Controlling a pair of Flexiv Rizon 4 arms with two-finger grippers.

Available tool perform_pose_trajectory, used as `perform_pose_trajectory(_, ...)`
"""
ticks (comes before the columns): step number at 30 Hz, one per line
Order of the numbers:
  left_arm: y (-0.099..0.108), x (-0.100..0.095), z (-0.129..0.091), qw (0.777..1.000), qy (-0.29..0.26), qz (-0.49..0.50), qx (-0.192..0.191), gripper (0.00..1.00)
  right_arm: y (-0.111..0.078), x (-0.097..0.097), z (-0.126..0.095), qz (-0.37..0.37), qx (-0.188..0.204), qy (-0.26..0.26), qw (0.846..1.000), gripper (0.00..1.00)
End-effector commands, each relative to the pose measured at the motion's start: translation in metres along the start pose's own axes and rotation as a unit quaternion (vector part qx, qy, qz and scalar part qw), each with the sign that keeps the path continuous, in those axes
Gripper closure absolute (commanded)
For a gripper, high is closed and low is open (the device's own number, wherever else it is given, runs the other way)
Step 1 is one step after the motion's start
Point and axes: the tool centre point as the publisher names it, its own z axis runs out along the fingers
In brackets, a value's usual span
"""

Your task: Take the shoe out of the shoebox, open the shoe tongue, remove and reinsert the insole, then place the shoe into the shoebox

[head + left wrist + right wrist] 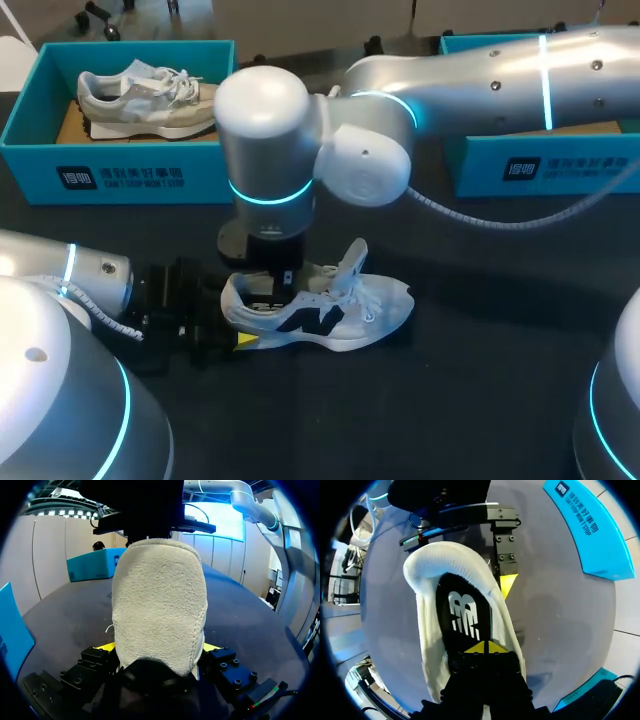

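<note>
Shoe (330, 310) stands on our tabletop (480, 350). Our left tool (159, 646), held low and level, pinches its heel from both sides; our right tool (484, 647) points straight down into its opening, tips pressed together over the insole (462, 615). Behind, a blue shoebox (120, 170) holds a grey shoe (140, 95).

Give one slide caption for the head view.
Left gripper holds the white shoe at its heel; right gripper is inside it.

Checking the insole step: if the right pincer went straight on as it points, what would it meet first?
Most likely the black insole inside the white shoe: the right pincer points down into the shoe's opening, right above it. Whether it already touches is unclear.
</note>
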Motion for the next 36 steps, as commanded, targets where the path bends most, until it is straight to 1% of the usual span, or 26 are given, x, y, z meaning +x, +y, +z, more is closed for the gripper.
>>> perform_pose_trajectory(1,0.002,-0.003,0.006,1.000,0.001,0.000,-0.002,1.00,0.000,0.003,0.002,0.000,-0.001,-0.003,1.000,0.96)
perform_pose_trajectory(4,0.002,-0.003,0.006,1.000,0.001,0.000,-0.002,1.00,0.000,0.004,0.004,-0.001,-0.002,-0.001,1.000,0.87)
perform_pose_trajectory(7,0.002,-0.003,0.006,1.000,0.001,0.000,-0.002,1.00,-0.001,0.004,0.005,0.000,-0.002,0.001,1.000,0.84)
perform_pose_trajectory(8,0.002,-0.003,0.006,1.000,0.001,0.000,-0.002,1.00,-0.003,0.004,0.005,0.002,-0.003,0.002,1.000,0.80)
perform_pose_trajectory(11,0.002,-0.003,0.006,1.000,0.001,0.000,-0.002,1.00,-0.006,0.003,0.004,0.005,-0.004,0.000,1.000,0.72)
perform_pose_trajectory(13,0.002,-0.003,0.006,1.000,0.001,0.000,-0.002,1.00,-0.007,0.000,0.005,0.004,-0.003,0.000,1.000,0.71)
perform_pose_trajectory(16,0.002,-0.003,0.006,1.000,0.001,0.000,-0.002,1.00,-0.007,-0.004,0.009,-0.002,-0.005,0.001,1.000,0.68)
perform_pose_trajectory(17,0.002,-0.003,0.006,1.000,0.001,0.000,-0.002,1.00,-0.007,-0.005,0.011,-0.005,-0.007,0.004,1.000,0.64)
perform_pose_trajectory(18,0.002,-0.003,0.006,1.000,0.001,0.000,-0.002,1.00,-0.007,-0.007,0.013,-0.009,-0.010,0.007,1.000,0.53)
perform_pose_trajectory(19,0.002,-0.003,0.006,1.000,0.001,0.000,-0.002,1.00,-0.006,-0.007,0.016,-0.011,-0.011,0.009,1.000,0.34)
perform_pose_trajectory(21,0.002,-0.003,0.006,1.000,0.001,0.000,-0.002,1.00,-0.005,-0.008,0.020,-0.016,-0.015,0.015,1.000,0.45)
perform_pose_trajectory(23,0.002,-0.003,0.006,1.000,0.001,0.000,-0.002,1.00,-0.003,-0.008,0.025,-0.020,-0.019,0.021,0.999,0.50)
perform_pose_trajectory(27,0.002,-0.003,0.006,1.000,0.001,0.000,-0.002,1.00,0.000,-0.005,0.034,-0.024,-0.024,0.034,0.999,0.52)
perform_pose_trajectory(29,0.002,-0.003,0.006,1.000,0.001,0.000,-0.002,1.00,0.001,-0.002,0.038,-0.025,-0.029,0.042,0.998,0.59)
perform_pose_trajectory(32,0.002,-0.003,0.006,1.000,0.001,0.000,-0.002,1.00,0.004,0.002,0.045,-0.026,-0.033,0.051,0.998,0.64)
perform_pose_trajectory(36,0.002,-0.003,0.006,1.000,0.001,0.000,-0.002,1.00,0.008,0.009,0.052,-0.030,-0.032,0.066,0.997,0.76)
